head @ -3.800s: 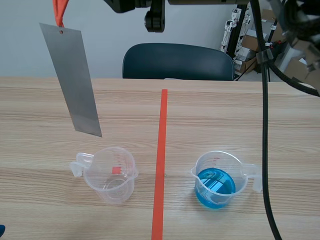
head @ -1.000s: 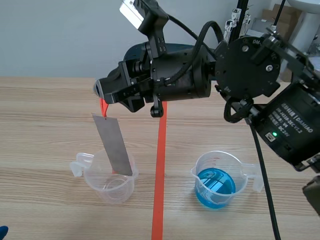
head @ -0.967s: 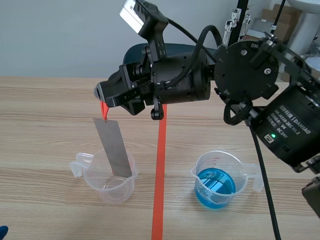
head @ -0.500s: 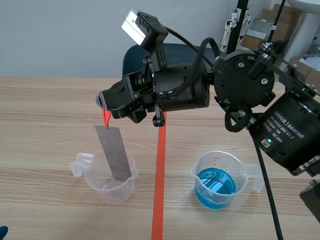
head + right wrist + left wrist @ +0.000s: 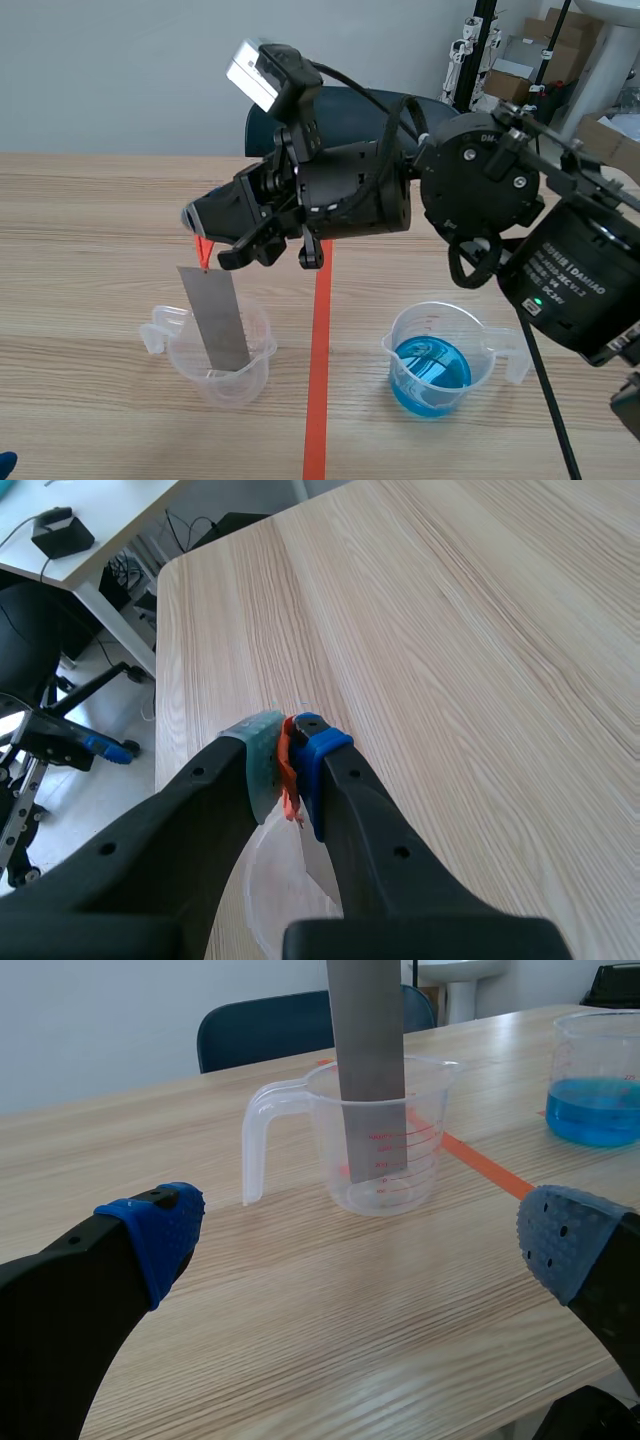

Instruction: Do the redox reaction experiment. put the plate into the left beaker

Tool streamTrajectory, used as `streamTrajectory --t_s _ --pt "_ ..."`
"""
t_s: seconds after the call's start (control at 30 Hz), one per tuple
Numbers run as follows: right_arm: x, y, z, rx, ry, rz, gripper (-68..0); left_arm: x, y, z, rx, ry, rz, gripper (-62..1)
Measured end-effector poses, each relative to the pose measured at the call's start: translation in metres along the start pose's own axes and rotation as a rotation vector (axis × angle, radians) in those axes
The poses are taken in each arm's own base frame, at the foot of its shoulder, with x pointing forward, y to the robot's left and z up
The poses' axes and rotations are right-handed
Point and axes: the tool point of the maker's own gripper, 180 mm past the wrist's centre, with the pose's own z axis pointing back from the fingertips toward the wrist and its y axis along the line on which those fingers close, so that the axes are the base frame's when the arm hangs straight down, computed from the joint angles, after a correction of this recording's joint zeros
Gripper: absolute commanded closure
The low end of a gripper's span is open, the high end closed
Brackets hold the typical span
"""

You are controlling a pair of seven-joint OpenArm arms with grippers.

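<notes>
Grey metal plate [image 5: 213, 318] hangs near-upright, lower end inside beaker [image 5: 228, 386].

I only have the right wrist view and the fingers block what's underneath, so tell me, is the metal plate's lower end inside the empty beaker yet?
Observer: Yes. In the scene view the metal plate hangs by its orange strap with its lower end inside the empty beaker.
Operator: Is it hanging straight?
Observer: Not quite. It tilts a little, its top leaning away from the tape line.
Operator: And the other arm?
Observer: The left gripper is open, short of the beaker and gripping nothing.
</notes>
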Motion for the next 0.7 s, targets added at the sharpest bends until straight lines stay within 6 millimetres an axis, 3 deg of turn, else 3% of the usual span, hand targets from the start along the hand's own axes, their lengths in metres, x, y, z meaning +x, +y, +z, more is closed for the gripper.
streamTrajectory --t_s 0.3,0.37,0.5,0.6,0.7 --pt "-0.004 0.000 0.000 -0.005 0.018 0.013 -0.5 0.000 0.000 0.000 0.000 0.000 0.000 -62.3" --pt "-0.005 -0.001 0.000 -0.010 0.027 0.022 -4.3 0.000 0.000 0.000 0.000 0.000 0.000 -62.3" --pt "-0.005 -0.003 0.000 -0.019 0.027 0.035 -23.5 0.000 0.000 0.000 0.000 0.000 0.000 -62.3" --pt "-0.004 -0.006 0.000 -0.036 0.019 0.062 -49.0 0.000 0.000 0.000 0.000 0.000 0.000 -62.3" --pt "0.002 -0.013 0.000 -0.077 -0.011 0.057 -67.9 0.000 0.000 0.000 0.000 0.000 0.000 -62.3"
